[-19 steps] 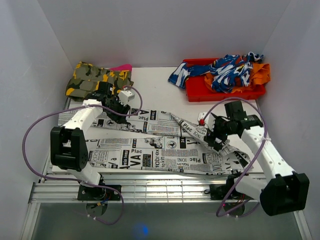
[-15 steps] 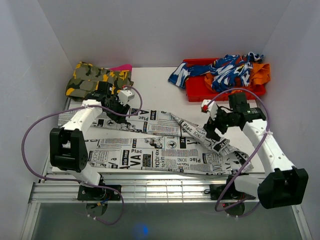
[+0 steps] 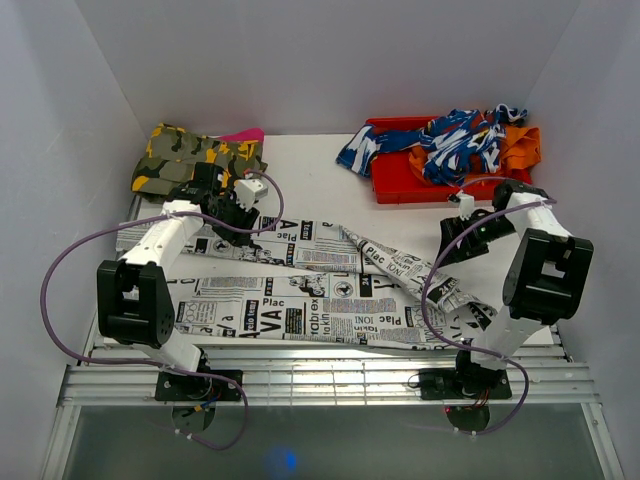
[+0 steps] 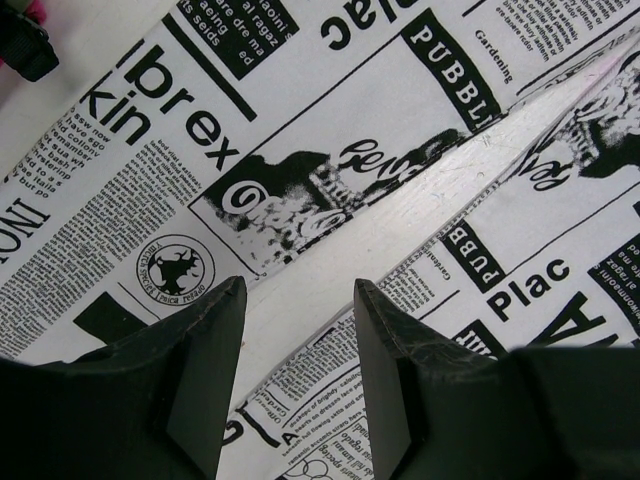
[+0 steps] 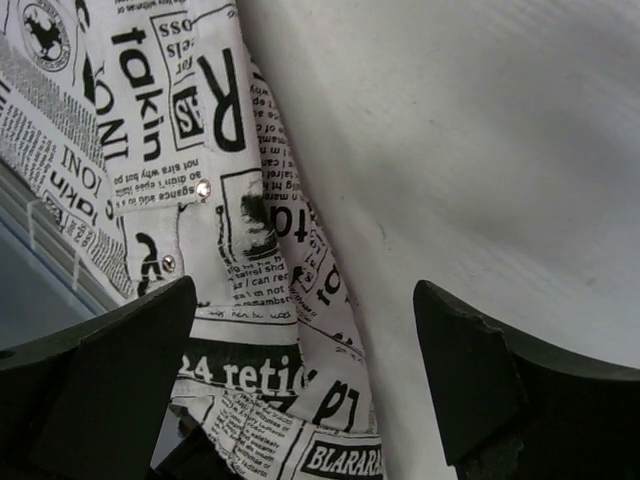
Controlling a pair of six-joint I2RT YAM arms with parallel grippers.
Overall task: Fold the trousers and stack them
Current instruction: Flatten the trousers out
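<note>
Two grippers: both in view, neither holding cloth.
Left gripper [image 4: 295, 300]: jaws partly spread, well above the far trouser leg, nothing pinched between them. Bare table strip shows in the gap.
Right gripper [image 5: 305, 290]: jaws wide apart and empty, raised over the right end of the cloth, arm pulled up toward the right wall.
Trousers [image 3: 300, 300]: spread flat across the near half of the table [image 3: 310, 180], not folded yet. Legs splay left in a V. One twisted strip lies diagonally across the middle. Right end is crumpled near the front edge, snaps visible there.
Camo garment [image 3: 195, 155]: far left corner, just behind the left gripper, apart from the trousers.
Red tray [image 3: 395, 185]: far right, blue-white garment [image 3: 450, 140] spilling over its rim, orange cloth [image 3: 515, 145] beside it.
Stage (judged): flattening/arranging, first fold not made.
Risk 1: twisted strip gets folded in as is, so the fold comes out lumpy and uneven. Cause: folding before it is untwisted.
Risk 2: right end slides off the front edge onto the rails. Cause: tugging toward the bases with nothing pinning it.
Risk 3: left jaws close on one layer only, or on table, and the leg drags instead of lifting.
Risk 4: left arm's cable or wrist snags the camo garment when it swings back.
Risk 5: legs stay splayed, so a lengthwise fold misaligns them.
</note>
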